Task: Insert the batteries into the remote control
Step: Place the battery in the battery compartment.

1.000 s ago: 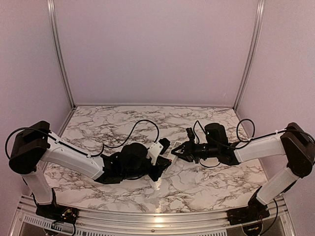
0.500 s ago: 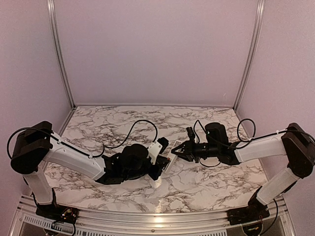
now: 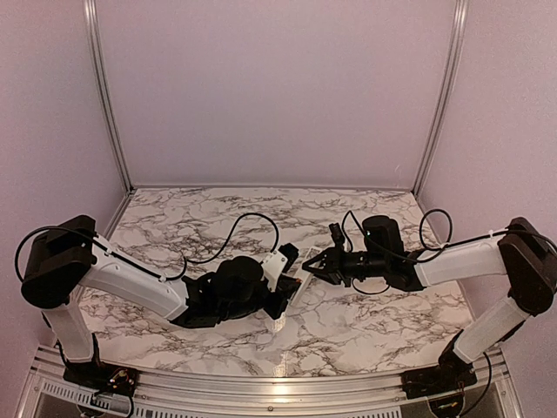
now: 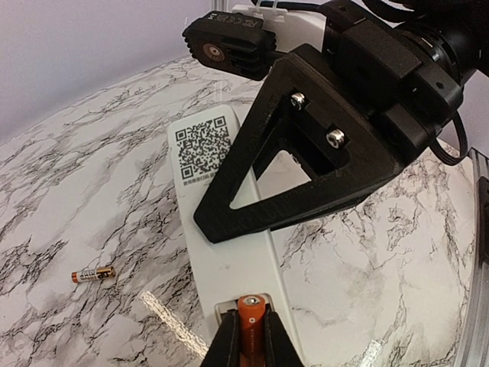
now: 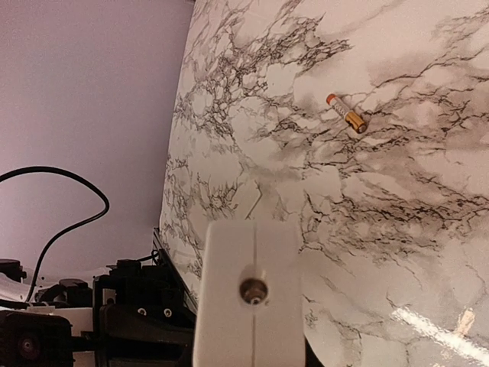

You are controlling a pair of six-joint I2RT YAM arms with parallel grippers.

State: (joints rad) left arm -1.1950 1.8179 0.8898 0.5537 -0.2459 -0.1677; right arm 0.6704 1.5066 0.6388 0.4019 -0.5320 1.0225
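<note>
Remote control [image 4: 229, 260] has kept about the same tilt since a second ago. My right gripper [image 3: 310, 266] clamps its far end; my left gripper [image 4: 249, 342] pinches a battery [image 4: 250, 313] at the bay — bay cut off below. Second battery [image 4: 93, 274] lies on the desk [image 4: 92, 176], well left of that gripper.

Left gripper [image 4: 248, 340] is pinched on a battery [image 4: 250, 315], right gripper [image 3: 310, 266] is clamping the remote control [image 4: 223, 237]. Both reach in low, nearly meeting.

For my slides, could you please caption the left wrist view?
Left jaws seat one battery in the remote control, right jaws steadying; second battery nearby.
</note>
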